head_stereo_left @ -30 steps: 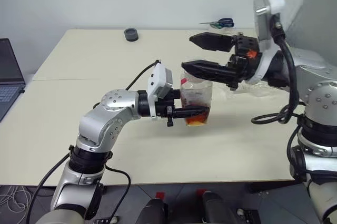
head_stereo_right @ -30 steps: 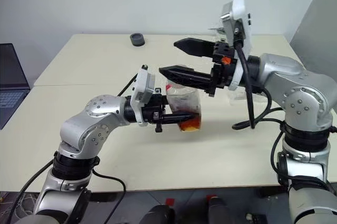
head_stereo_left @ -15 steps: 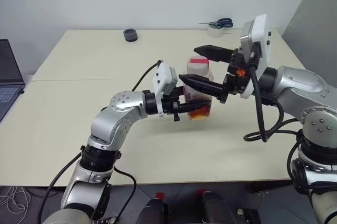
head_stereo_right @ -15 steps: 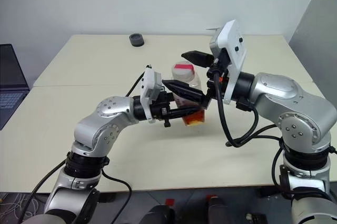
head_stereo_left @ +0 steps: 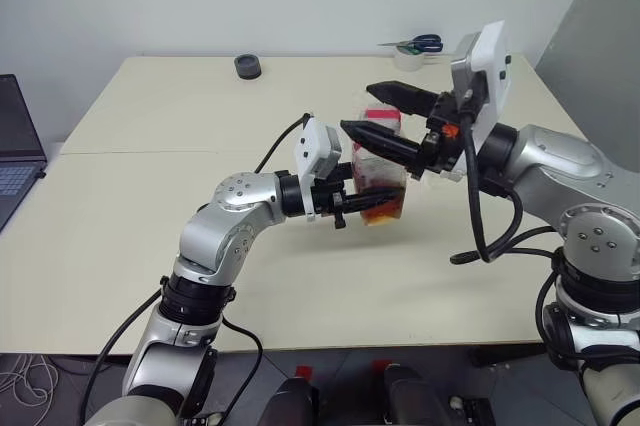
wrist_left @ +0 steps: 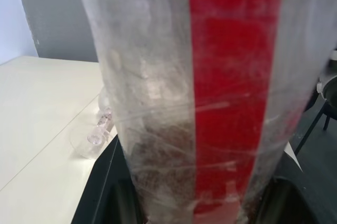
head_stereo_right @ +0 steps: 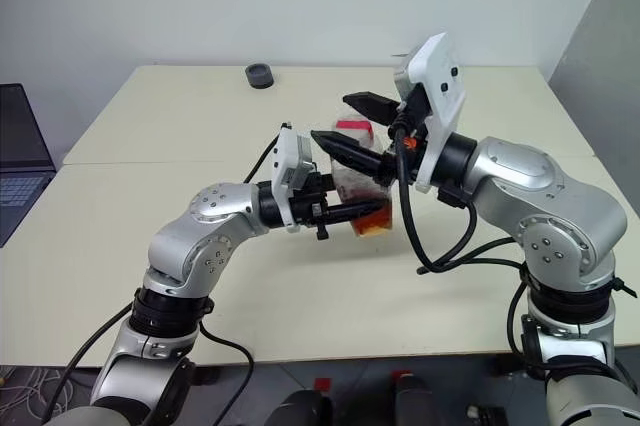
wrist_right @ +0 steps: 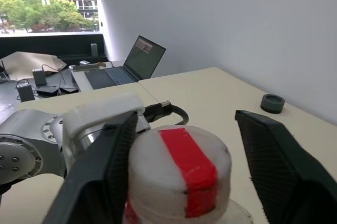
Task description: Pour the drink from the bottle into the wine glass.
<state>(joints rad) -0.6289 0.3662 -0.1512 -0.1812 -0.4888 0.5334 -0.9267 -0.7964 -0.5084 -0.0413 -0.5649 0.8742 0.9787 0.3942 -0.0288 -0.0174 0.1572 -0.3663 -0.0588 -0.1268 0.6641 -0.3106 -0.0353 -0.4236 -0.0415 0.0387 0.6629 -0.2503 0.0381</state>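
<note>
Tabletop carries the work; the bottle is held slightly tilted above it a little right of middle and serves as the landmark. Open surface lies on every side of the bottle, widest toward the near edge and the robot's left. A laptop sits well left of the bottle, past the tabletop edge; scissors and a small dark disc lie well behind it.

Left claw is clamped on the bottle's lower body, level with the drink. Right claw straddles the cap, fingers narrowing but apart from it.

Procedure: seat both fingers squarely on the cap, then twist; hold the body rigid. The wine glass lies tipped beside the bottle; right it before pouring.
</note>
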